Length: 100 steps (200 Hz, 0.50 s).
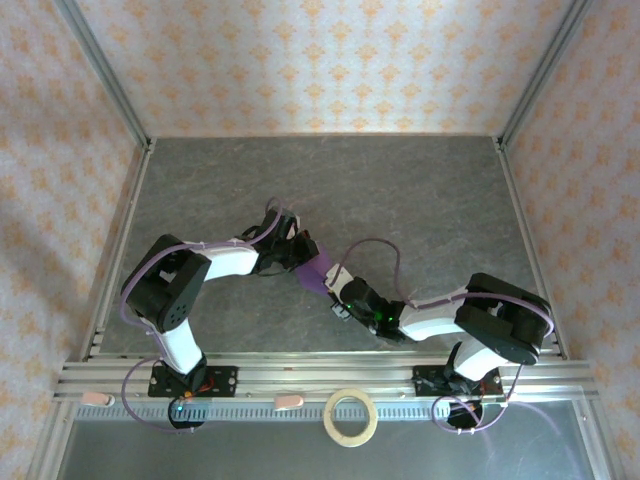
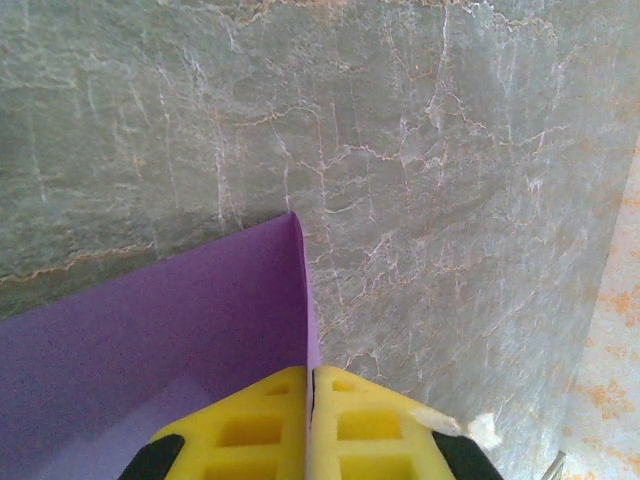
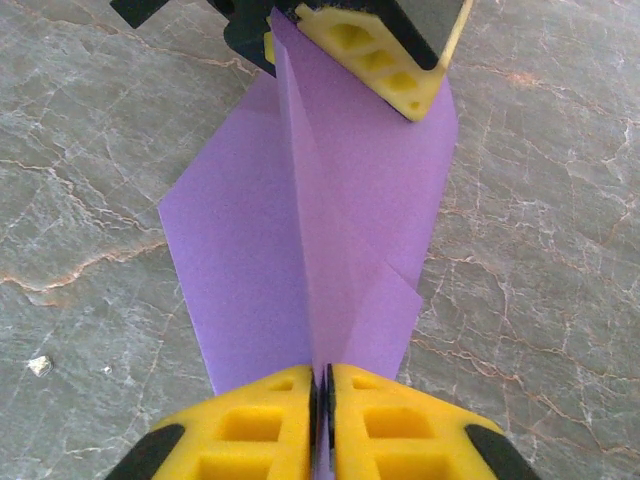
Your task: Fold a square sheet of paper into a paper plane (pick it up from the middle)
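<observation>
The purple paper plane (image 1: 318, 268) hangs between both grippers above the middle of the table. In the right wrist view the paper plane (image 3: 250, 250) shows a raised centre crease with a wing spread to either side. My right gripper (image 3: 322, 375) is shut on the near end of that crease. My left gripper (image 3: 385, 60) pinches the far end. In the left wrist view my left gripper (image 2: 308, 372) is shut on the upright fold, and a purple flap (image 2: 170, 310) spreads to its left. From above, the left gripper (image 1: 300, 255) and the right gripper (image 1: 336, 287) face each other closely.
A tan tape ring (image 1: 351, 416) lies on the rail in front of the arm bases. The grey marble-patterned table (image 1: 420, 200) is bounded by patterned walls and metal frame posts (image 1: 100, 80).
</observation>
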{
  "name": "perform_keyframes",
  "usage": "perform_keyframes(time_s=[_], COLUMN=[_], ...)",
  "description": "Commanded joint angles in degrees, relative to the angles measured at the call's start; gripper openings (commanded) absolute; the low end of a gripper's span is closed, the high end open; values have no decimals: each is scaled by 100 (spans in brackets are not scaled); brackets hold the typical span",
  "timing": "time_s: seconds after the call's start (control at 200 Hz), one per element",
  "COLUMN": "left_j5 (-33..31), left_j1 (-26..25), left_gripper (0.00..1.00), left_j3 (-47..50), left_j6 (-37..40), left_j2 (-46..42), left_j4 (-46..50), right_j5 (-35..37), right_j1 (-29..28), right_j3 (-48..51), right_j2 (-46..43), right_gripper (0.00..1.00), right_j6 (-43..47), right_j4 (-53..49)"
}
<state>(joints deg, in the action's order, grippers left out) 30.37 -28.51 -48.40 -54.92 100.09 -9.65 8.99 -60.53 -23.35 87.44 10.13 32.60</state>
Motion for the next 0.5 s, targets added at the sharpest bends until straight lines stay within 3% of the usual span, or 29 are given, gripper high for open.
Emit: perform_keyframes(time_s=[0.0, 0.16, 0.495], left_j5=[-110, -116, -145], left_j1=[-64, -64, -75], left_gripper=[6, 6, 6], left_j3=[-153, -152, -111], left_j6=[124, 129, 119], left_j2=[-66, -61, -125], left_j4=[77, 78, 77], right_j5=[146, 155, 42], right_j1=[40, 41, 58], right_j3=[-55, -38, -49], right_j2=[70, 54, 25], right_gripper=[16, 17, 2], right_j6=[-19, -22, -79], right_j4=[-3, 13, 16])
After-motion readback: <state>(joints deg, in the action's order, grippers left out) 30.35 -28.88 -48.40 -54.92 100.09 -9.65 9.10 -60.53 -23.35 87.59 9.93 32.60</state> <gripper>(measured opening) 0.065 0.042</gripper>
